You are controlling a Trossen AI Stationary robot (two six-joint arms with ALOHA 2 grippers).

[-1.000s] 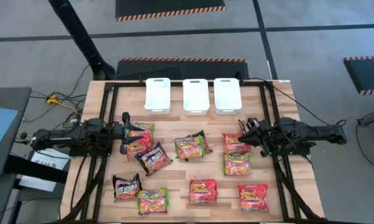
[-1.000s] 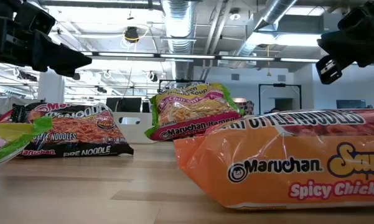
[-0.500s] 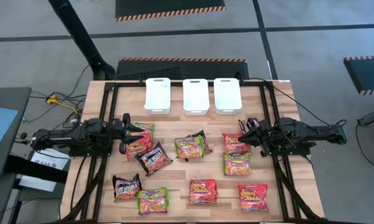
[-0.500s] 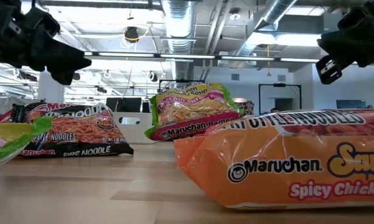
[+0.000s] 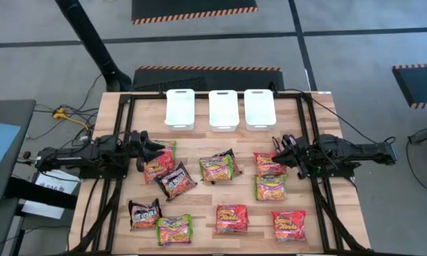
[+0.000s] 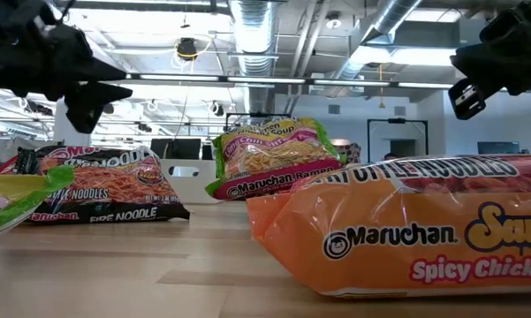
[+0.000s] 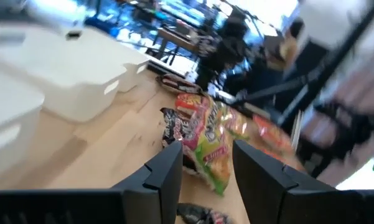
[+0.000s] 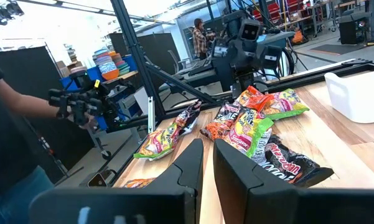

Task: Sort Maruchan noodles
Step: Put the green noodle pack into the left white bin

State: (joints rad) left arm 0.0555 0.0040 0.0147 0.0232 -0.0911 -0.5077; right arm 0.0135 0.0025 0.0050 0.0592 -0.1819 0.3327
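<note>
**Ten packets, three tubs, two arms**

Ten Maruchan noodle packets (image 5: 217,168) lie on the counter (image 5: 199,213): three black, four green-edged, three red-orange. Three white tubs (image 5: 224,109) stand in a row at the counter's 12 o'clock edge. Two dark arms reach in, one from 9 o'clock (image 5: 92,155), one from 3 o'clock (image 5: 348,153).

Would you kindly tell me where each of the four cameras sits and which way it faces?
High view: overhead, straight down on wooden table, both arms, three white plastic tubs.
Low view: table height, level across packets; grippers hang above.
Left wrist view: past left gripper toward tubs and green-edged noodle packet.
Right wrist view: past right gripper across packets to left arm.
Shared: both wrist views show that packet.
</note>
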